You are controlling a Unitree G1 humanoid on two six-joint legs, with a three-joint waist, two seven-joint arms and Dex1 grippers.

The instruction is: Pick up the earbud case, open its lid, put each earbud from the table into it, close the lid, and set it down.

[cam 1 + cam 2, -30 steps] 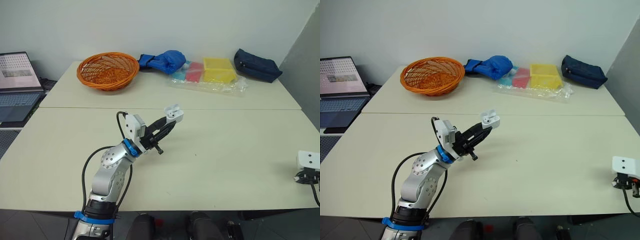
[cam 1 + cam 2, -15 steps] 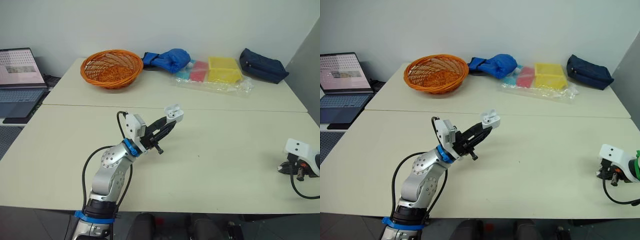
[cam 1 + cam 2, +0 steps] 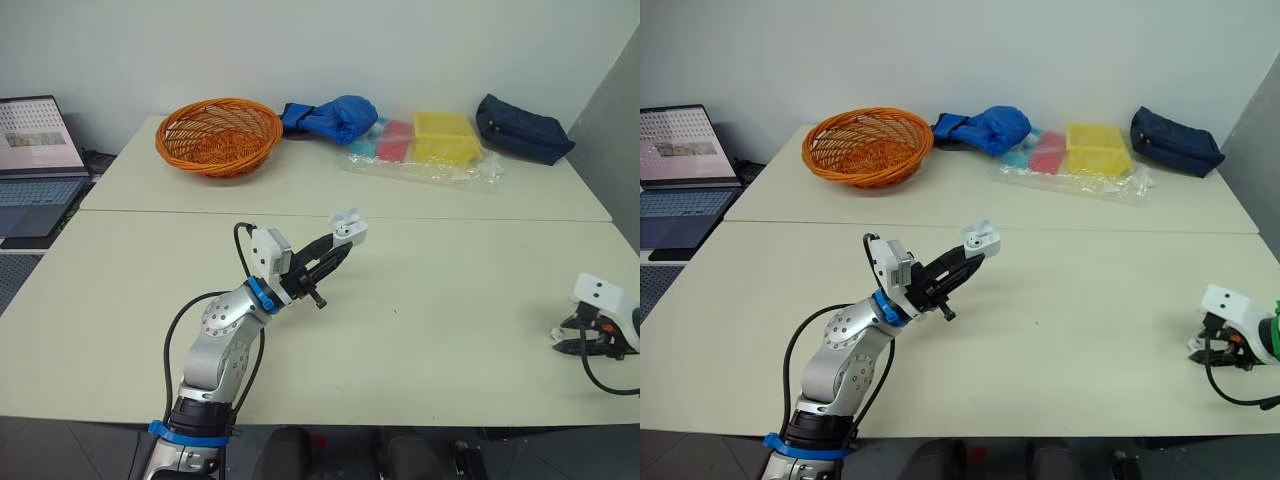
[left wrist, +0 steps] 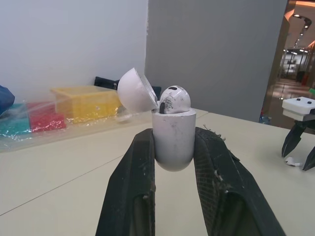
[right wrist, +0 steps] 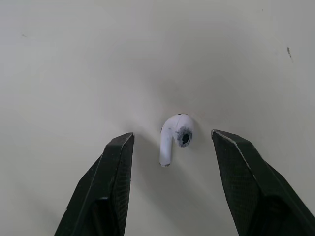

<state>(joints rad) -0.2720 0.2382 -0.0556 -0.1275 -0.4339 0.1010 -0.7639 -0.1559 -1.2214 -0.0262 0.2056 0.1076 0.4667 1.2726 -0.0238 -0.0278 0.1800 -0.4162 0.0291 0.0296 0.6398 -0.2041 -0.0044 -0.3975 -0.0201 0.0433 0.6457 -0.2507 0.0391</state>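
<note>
My left gripper [image 3: 341, 238] is raised over the middle of the table and shut on the white earbud case [image 3: 347, 227]. In the left wrist view the case [image 4: 172, 139] stands upright between the black fingers [image 4: 132, 191], its lid [image 4: 136, 96] hinged open and one earbud [image 4: 173, 100] seated inside. A second white earbud [image 5: 175, 136] lies on the table near the right edge. My right gripper [image 5: 172, 134] hangs low over it, open, one finger on each side and not touching it. From the head, the right gripper [image 3: 574, 338] sits at the table's far right.
Along the back of the table are an orange wicker basket [image 3: 218, 135], a blue cloth bundle [image 3: 330, 118], yellow and red boxes in clear plastic [image 3: 428, 148] and a dark blue pouch [image 3: 523, 128]. A laptop [image 3: 35, 150] stands at the far left.
My right gripper has come in from the right edge over the loose earbud. The left arm with the case has held still. The head camera shifted slightly.
</note>
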